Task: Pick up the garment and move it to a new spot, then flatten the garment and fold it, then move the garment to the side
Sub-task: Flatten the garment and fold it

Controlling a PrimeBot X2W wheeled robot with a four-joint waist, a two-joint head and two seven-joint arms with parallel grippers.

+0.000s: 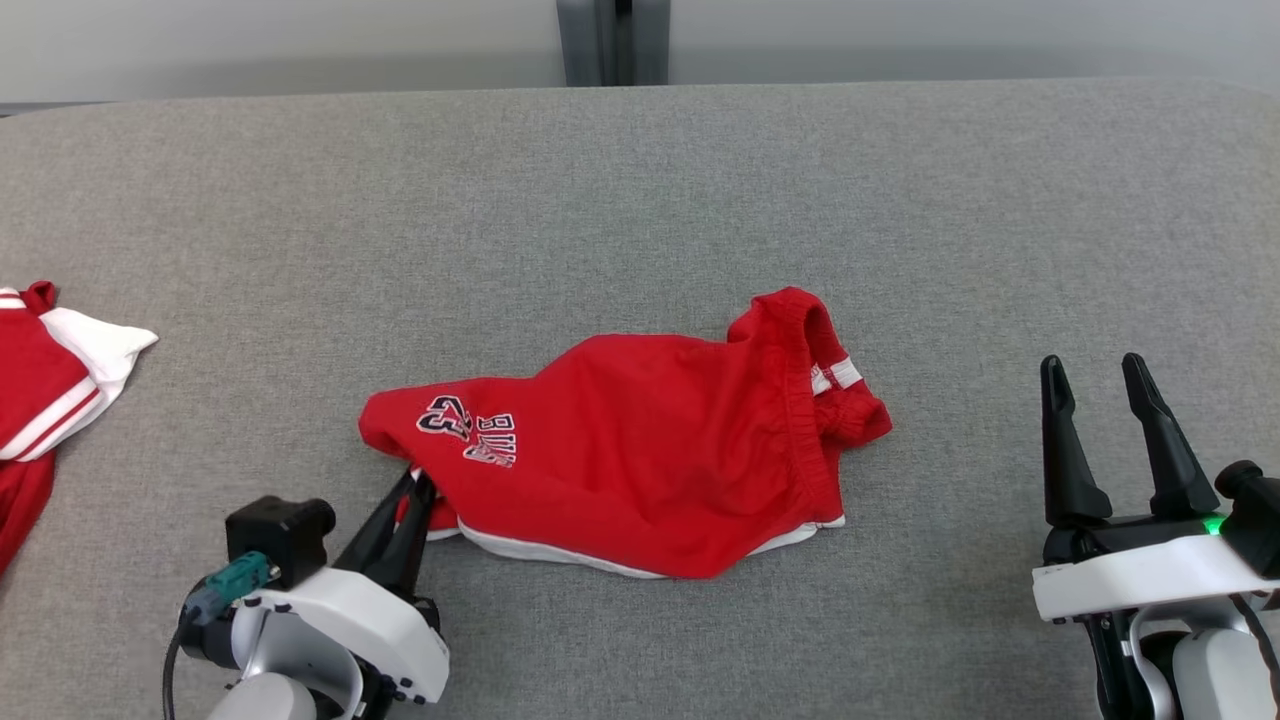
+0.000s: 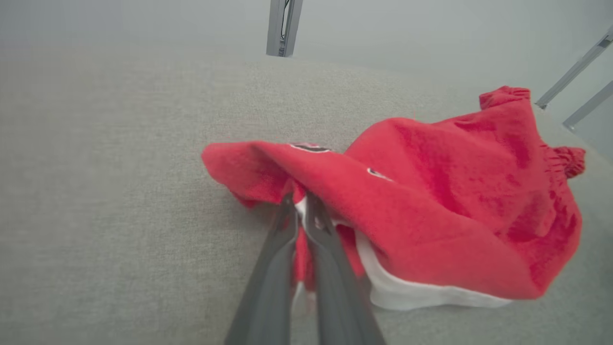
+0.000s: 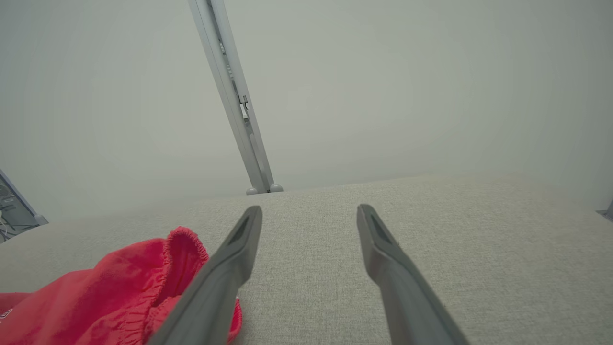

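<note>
Nearest the robot, the left tool [image 2: 297, 203] is pinched closed on the shorts [image 1: 640, 460], gripping cloth at their near left corner, where the white hem [image 2: 407, 292] meets the red. A fold of red fabric shows between its two dark fingers. Well to the right of the shorts, the right tool [image 1: 1092, 365] is spread wide and has hold of nothing, its fingers pointing away from the robot. The shorts lie crumpled on the grey counter [image 1: 700, 200], about midway across it. Navy and white lettering sits near their left end. The gathered waistband [image 1: 800, 380] bunches up at their right end, on the far side. Far to the left of the shorts lies a second garment [image 1: 50, 370], red with white stripes. Beyond the shorts, past the counter's far edge, stands a grey metal post [image 1: 612, 40].
</note>
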